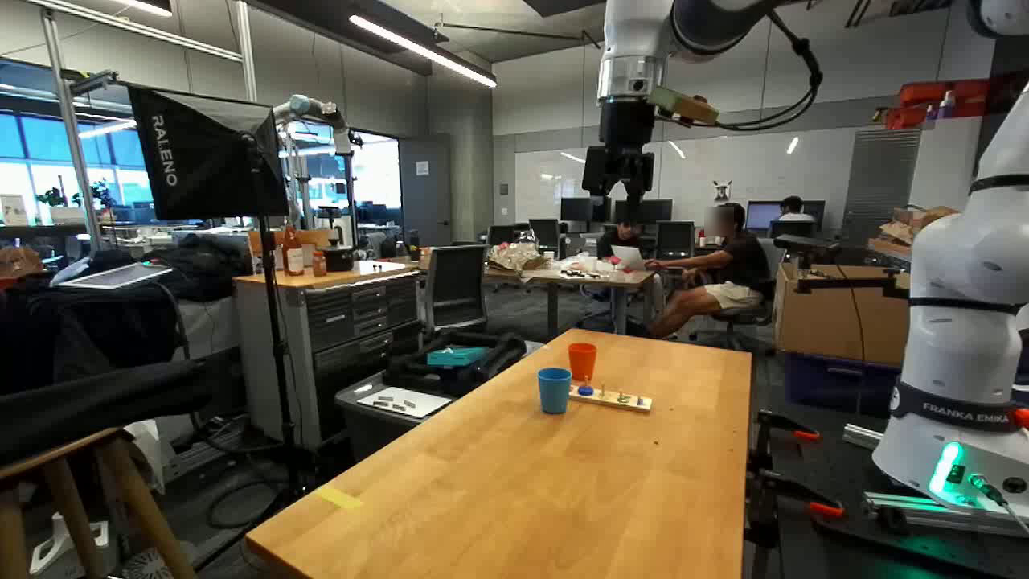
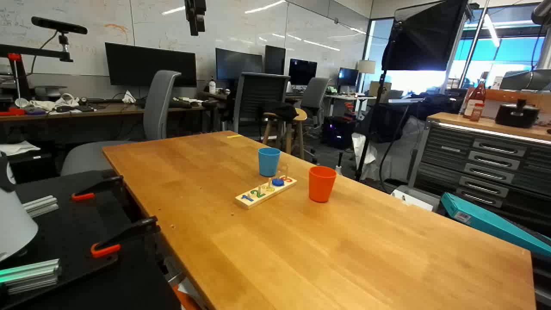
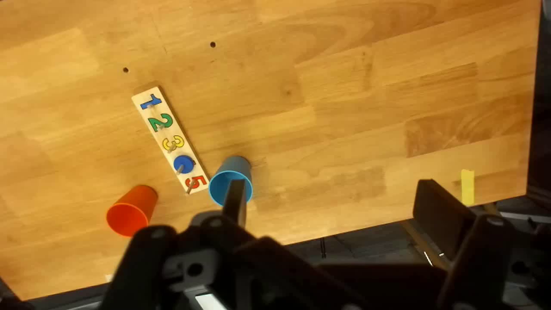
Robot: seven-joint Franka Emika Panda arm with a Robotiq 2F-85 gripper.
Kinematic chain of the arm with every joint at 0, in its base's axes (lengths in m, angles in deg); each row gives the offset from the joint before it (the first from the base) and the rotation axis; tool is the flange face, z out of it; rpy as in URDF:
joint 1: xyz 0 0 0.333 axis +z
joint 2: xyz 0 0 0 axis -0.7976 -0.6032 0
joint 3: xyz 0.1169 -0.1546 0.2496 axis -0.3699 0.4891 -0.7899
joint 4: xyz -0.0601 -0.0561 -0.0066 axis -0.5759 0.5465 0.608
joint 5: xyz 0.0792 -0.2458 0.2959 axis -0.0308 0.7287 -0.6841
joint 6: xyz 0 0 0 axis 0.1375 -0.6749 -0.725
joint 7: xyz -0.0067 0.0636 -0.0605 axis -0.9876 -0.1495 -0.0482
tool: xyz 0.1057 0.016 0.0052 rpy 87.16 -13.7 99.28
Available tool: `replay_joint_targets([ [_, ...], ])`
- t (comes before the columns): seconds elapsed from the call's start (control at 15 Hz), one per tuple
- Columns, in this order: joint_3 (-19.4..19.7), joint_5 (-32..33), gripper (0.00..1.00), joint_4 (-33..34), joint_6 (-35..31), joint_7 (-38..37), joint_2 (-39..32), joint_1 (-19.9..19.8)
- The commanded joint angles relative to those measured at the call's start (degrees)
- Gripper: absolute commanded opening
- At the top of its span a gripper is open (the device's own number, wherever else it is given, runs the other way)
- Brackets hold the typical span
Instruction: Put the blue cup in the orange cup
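Table (image 1: 627, 498): one. Your gripper (image 3: 330, 189) hangs well above its level, two jaws spread wide. You have one board (image 3: 167, 134) and two upright cups: the blue cup (image 2: 269, 163) just beside the board's "5" end (touching or not, you cannot tell), the orange cup (image 2: 322, 186) near but apart from both. A blue disc (image 3: 184, 163) sits on the fourth of five pegs (image 3: 190, 188).

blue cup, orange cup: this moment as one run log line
gripper: open, empty | blue cup: upright on table | orange cup: upright on table | nesting: pending
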Motion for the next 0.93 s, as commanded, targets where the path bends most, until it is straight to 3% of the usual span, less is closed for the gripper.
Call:
replay_joint_targets([
  [0.0, 1.52, 0.57, 1.00, 0.31, 0.10, -0.45, -0.20, 1.76],
  [0.27, 1.69, 0.56, 1.00, 1.70, 0.44, 0.17, -1.64, 1.83],
  [0.53, 2.77, 1.68, 1.00, 12.62, 3.10, -3.35, -14.47, 0.28],
  [0.87, 8.02, 2.91, 1.00, 25.16, 4.16, -7.15, -29.84, 2.09],
])
